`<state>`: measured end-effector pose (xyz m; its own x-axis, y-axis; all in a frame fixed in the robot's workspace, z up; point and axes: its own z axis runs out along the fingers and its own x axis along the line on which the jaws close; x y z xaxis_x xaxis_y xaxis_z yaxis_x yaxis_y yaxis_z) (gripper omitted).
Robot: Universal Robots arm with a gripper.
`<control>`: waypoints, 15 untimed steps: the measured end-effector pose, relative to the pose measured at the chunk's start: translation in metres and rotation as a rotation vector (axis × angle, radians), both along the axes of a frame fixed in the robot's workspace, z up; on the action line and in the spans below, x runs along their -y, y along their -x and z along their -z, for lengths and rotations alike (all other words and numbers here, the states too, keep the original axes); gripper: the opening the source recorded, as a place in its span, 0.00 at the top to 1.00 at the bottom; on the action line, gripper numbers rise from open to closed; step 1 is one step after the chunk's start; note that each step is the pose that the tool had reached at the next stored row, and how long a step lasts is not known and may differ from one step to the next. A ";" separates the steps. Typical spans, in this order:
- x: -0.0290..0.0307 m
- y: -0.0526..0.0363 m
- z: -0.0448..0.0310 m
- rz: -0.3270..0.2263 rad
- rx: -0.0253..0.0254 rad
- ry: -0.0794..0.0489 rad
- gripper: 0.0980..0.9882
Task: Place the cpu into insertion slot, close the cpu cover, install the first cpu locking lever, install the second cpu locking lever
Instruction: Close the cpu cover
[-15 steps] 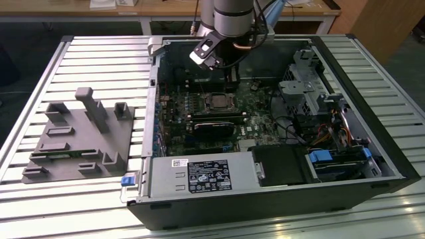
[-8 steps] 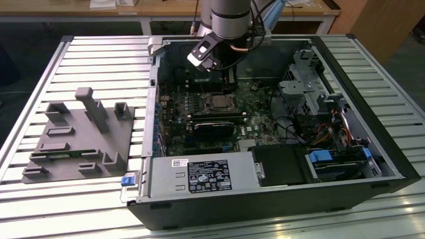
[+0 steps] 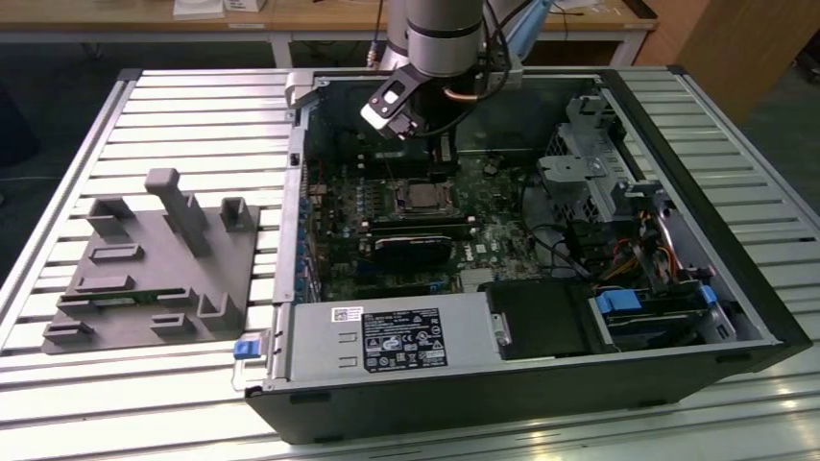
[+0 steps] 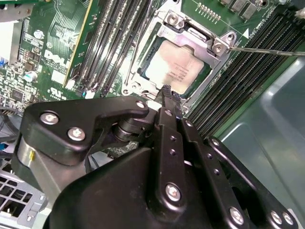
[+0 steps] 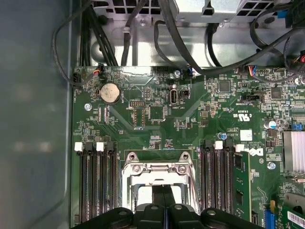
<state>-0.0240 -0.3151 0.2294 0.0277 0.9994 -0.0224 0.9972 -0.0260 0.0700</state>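
In the second wrist view, the black gripper (image 4: 167, 91), fingertips pressed together on nothing, hovers at the near edge of the metal-rimmed insertion slot (image 4: 143, 71). Just ahead of it, the dull silver square cpu (image 4: 175, 67) sits under the thin silver cpu cover (image 4: 190, 34). Farther off, a thin wire locking lever (image 4: 267, 51) sticks out.

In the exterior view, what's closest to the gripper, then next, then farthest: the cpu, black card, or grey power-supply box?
1. cpu, right by the gripper.
2. black card, in the middle.
3. grey power-supply box, at the computer case's near edge.
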 end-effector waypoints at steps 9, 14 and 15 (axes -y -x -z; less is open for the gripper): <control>0.0000 0.0002 0.0016 -0.146 -0.0002 0.002 0.99; 0.0000 0.0003 0.0018 -0.223 -0.0001 0.002 0.99; 0.0000 0.0003 0.0018 -0.237 0.0000 0.002 0.99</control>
<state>-0.0242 -0.3151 0.2277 -0.2077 0.9779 -0.0240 0.9754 0.2089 0.0698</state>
